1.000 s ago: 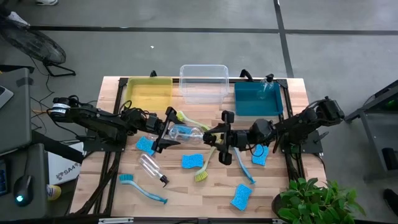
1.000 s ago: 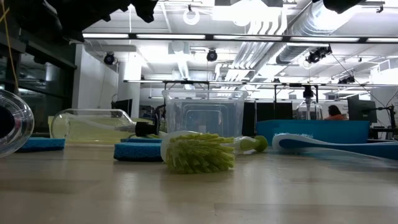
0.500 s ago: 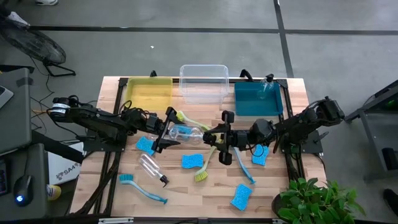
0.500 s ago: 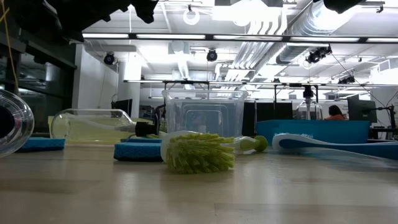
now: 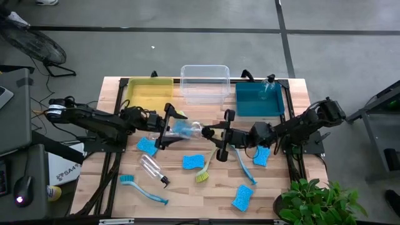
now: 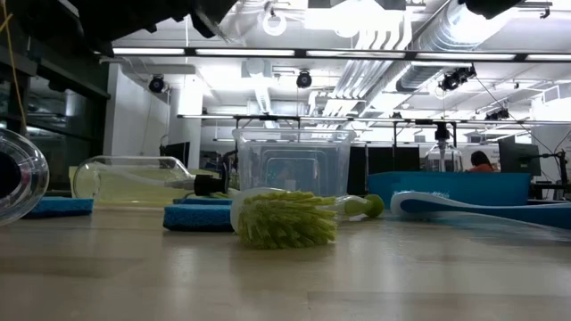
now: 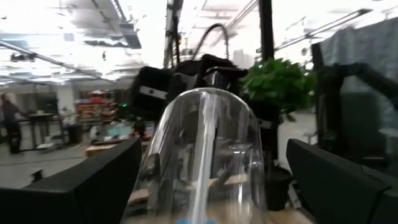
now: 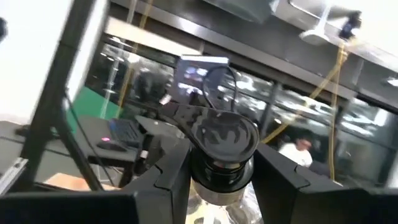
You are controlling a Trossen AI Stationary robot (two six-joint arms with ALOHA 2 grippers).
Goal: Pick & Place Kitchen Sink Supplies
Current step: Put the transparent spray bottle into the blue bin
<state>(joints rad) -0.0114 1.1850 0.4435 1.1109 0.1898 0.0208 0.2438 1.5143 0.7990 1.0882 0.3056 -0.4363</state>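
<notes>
A clear spray bottle (image 5: 185, 129) hangs above the table's middle, lying about level between my two grippers. My right gripper (image 5: 215, 132) is shut on its black nozzle (image 8: 224, 137). My left gripper (image 5: 164, 125) is open; its fingers stand on either side of the bottle's base (image 7: 208, 155), with a gap showing on one side. Another spray bottle (image 5: 152, 167) lies on its side on the table. Blue sponges (image 5: 193, 162), blue brushes (image 5: 144, 189) and a yellow-green brush (image 5: 206, 165) lie on the table around them. My right gripper pinches the bottle's black nozzle cap (image 8: 219, 142) between its two fingers. The fingers come from the table's right side, slanting a little upward. The bottle is lifted clear of the table, its base pointing toward the left gripper.
A yellow bin (image 5: 150, 94), a clear bin (image 5: 205, 83) and a teal bin (image 5: 257, 103) with a spray bottle (image 5: 269, 87) in it stand along the far edge. A second yellow-green brush (image 5: 187, 119) lies below the left gripper. A plant (image 5: 319, 200) stands at the near right corner.
The right gripper has turned at the wrist. The bottle between the grippers has shifted toward the far edge, still clear of the table.
</notes>
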